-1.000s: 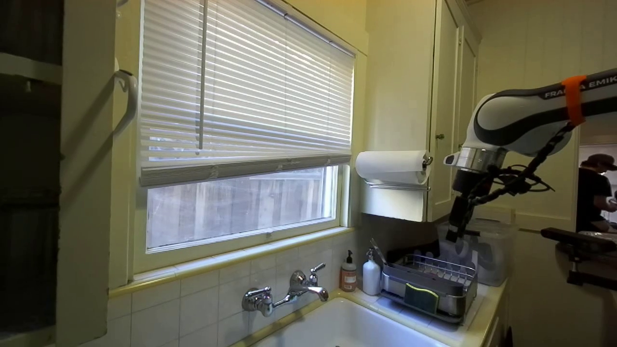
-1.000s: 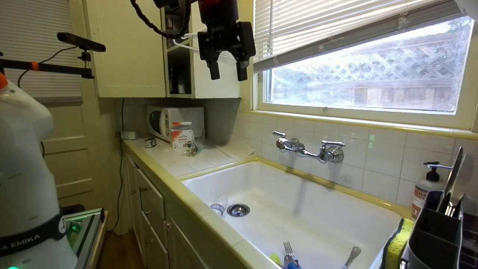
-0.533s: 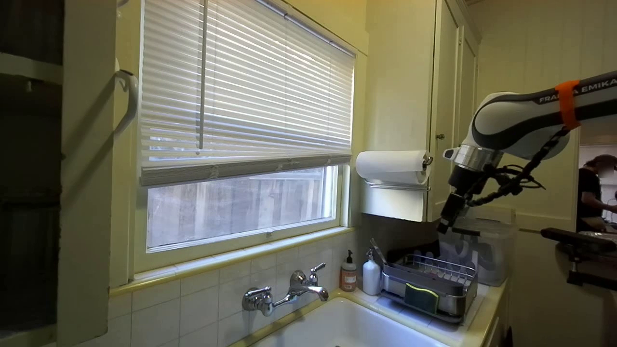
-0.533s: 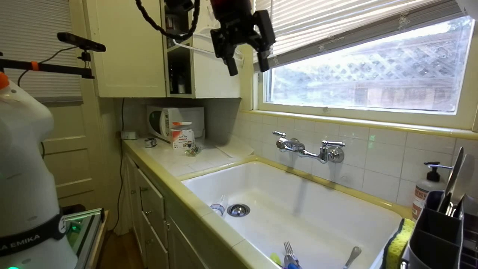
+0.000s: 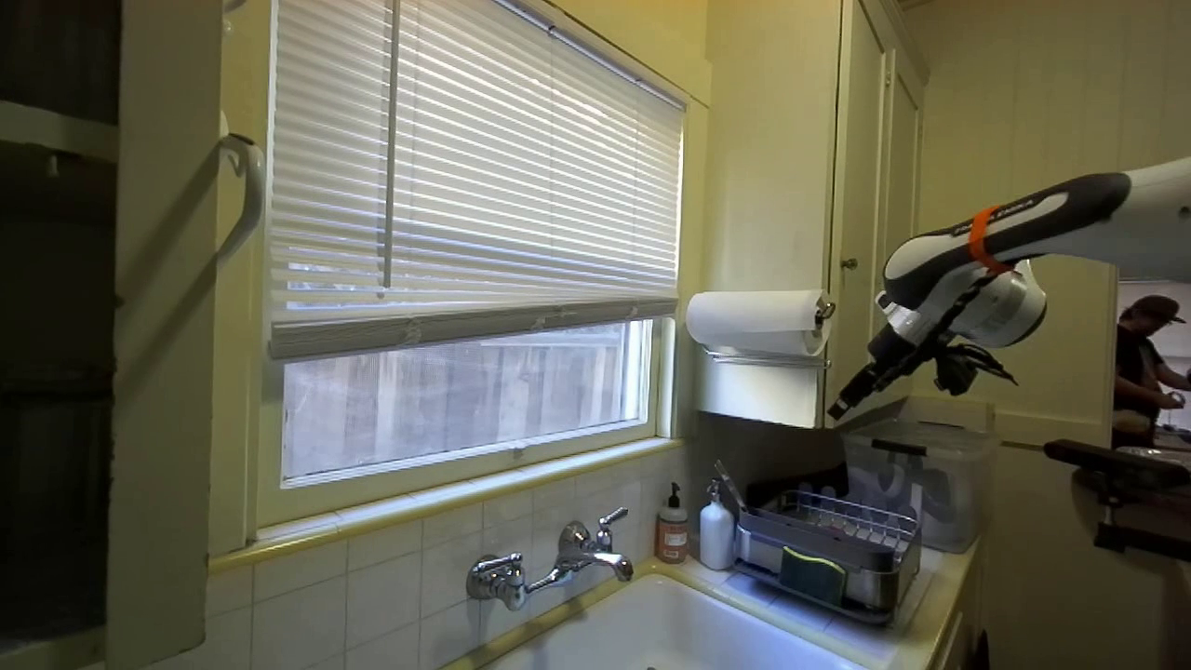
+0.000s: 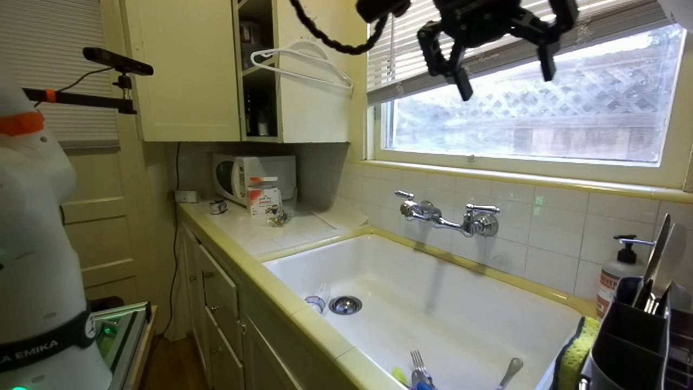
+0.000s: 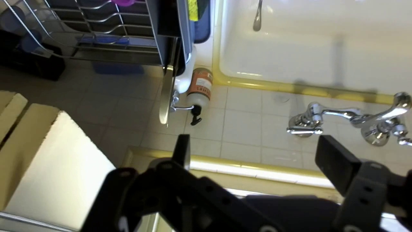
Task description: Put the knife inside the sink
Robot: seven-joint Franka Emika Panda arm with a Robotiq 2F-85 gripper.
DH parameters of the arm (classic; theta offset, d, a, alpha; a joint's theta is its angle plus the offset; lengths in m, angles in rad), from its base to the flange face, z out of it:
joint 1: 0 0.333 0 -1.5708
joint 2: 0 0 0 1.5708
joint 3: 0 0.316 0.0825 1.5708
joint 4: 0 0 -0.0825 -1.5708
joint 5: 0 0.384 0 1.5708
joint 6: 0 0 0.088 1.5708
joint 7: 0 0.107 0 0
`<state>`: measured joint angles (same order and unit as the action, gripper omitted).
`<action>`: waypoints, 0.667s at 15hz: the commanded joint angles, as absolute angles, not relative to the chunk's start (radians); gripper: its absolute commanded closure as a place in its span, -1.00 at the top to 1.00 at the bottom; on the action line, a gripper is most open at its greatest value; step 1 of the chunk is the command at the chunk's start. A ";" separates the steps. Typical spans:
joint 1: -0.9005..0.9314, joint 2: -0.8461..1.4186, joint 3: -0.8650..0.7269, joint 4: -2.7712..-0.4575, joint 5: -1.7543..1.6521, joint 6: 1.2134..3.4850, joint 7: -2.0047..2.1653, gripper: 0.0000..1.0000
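A knife with a broad shiny blade (image 7: pixel 166 93) stands in the cutlery holder at the dish rack's end, blade out. It also shows in both exterior views, as a blade (image 5: pixel 730 484) and a blade (image 6: pixel 654 260). My gripper (image 7: pixel 252 149) is open and empty, its fingers wide apart. In the wrist view the knife lies beyond the left finger, outside the jaws. The gripper also shows in both exterior views, high above the rack side (image 5: pixel 838 410) and in front of the window (image 6: pixel 506 81). The white sink (image 6: pixel 460 303) lies below; its basin (image 7: pixel 289 61) shows in the wrist view.
Soap bottle (image 7: pixel 201 85) and white bottle (image 5: pixel 716 535) stand beside the rack (image 5: pixel 828 558). A sponge (image 6: pixel 579 349) hangs on the rack. The chrome tap (image 6: pixel 449 216), paper towel roll (image 5: pixel 758 321) and cabinet (image 7: pixel 58 167) are near. A fork (image 6: pixel 421 365) lies in the sink.
My gripper has moved right and slightly up in an exterior view, toward the window, and tilted. Its fingers still stand wide apart. The knife has not moved.
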<state>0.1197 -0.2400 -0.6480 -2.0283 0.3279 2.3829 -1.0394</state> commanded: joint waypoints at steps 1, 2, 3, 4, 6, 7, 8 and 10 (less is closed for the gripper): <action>0.175 0.013 -0.763 -1.838 0.577 2.373 -1.105 1.00; 0.169 0.072 -0.783 -1.798 0.650 2.351 -1.127 1.00; 0.149 0.132 -0.793 -1.762 0.712 2.332 -1.150 1.00; 0.122 0.194 -0.794 -1.727 0.769 2.314 -1.169 1.00; 0.059 0.317 -0.783 -1.665 0.828 2.285 -1.185 1.00; 0.031 0.379 -0.774 -1.633 0.844 2.271 -1.179 1.00; -0.110 0.367 -0.609 -1.628 0.778 2.295 -1.136 1.00; -0.154 0.301 -0.527 -1.684 0.718 2.353 -1.124 1.00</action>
<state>-0.0324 0.3329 -0.6736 -1.6816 0.7890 2.3249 -1.1587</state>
